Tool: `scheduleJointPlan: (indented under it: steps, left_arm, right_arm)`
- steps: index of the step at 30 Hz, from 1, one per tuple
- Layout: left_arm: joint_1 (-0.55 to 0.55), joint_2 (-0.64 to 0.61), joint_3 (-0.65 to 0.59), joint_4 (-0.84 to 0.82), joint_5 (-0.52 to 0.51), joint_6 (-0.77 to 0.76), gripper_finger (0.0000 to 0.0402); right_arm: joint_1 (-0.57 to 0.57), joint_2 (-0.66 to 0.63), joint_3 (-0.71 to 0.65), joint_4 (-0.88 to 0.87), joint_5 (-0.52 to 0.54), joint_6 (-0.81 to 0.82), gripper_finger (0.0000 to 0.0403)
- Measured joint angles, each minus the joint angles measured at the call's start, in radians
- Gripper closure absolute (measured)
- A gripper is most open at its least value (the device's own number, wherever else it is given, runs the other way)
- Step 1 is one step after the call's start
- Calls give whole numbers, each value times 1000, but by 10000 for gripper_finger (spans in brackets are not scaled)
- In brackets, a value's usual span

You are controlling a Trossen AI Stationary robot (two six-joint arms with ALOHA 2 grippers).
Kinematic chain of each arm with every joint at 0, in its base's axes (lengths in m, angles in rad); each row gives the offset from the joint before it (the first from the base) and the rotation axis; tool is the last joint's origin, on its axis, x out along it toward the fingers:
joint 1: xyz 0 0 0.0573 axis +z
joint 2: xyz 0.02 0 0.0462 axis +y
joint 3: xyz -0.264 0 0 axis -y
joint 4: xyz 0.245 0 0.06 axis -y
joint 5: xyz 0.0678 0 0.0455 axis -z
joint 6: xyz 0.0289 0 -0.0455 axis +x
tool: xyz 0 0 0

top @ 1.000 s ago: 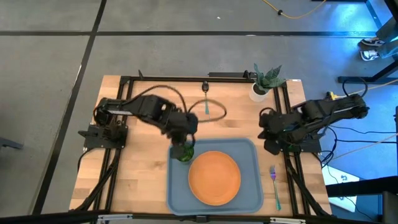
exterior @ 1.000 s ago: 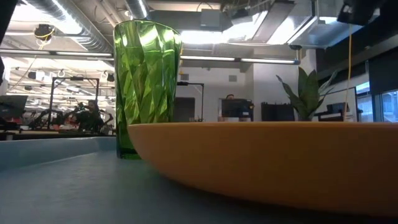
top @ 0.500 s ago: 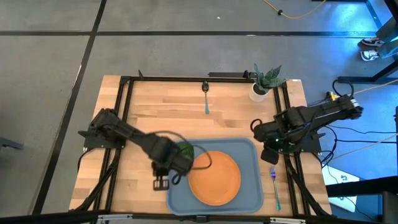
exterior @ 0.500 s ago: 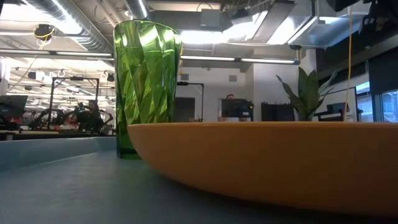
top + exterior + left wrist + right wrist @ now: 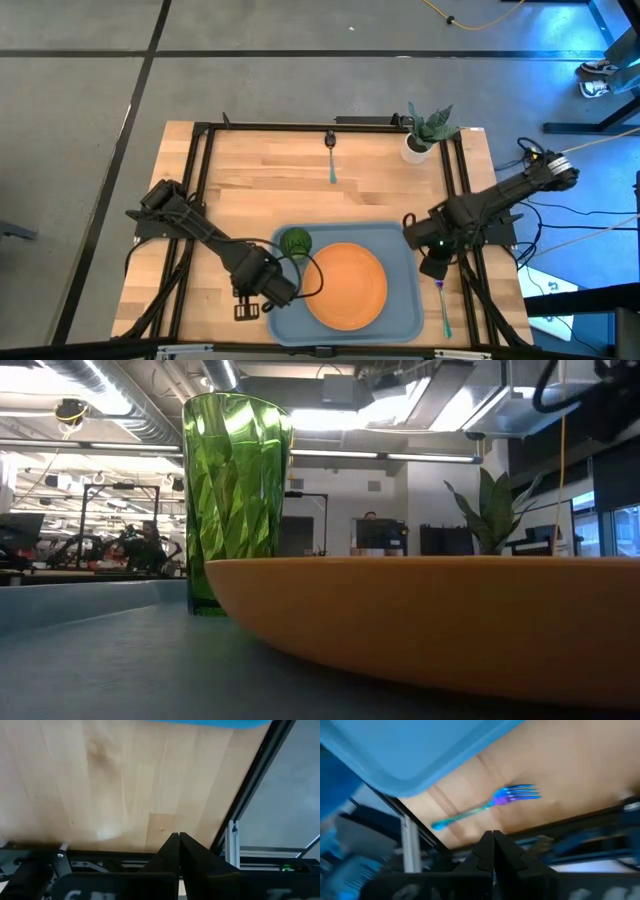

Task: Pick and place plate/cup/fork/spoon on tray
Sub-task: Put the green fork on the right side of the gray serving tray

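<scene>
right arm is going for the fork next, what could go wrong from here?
1. The fork lies flat on the wood in a narrow strip between the tray rim and the table frame; a descent by the shut right claw may clip either.
2. The cup stands close to the plate, with the shut left claw nearby; a swing could topple it.

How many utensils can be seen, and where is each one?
2. The fork lies on the table right of the tray. The spoon lies at the table's far edge. None seems hidden.
</scene>
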Motion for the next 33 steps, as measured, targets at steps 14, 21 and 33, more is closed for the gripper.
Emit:
scheduleJointPlan:
  steps: [14,21,33]
  left_arm:
    - [14,-136,0,6,-164,-147,401]
    - [34,-240,0,9,-284,-230,401]
    - [35,-287,0,25,-357,-244,401]
  right_arm:
    - [400,-35,-51,258,134,763,400]
    - [415,-34,-50,271,142,740,370]
    - [415,52,-59,266,175,847,317]
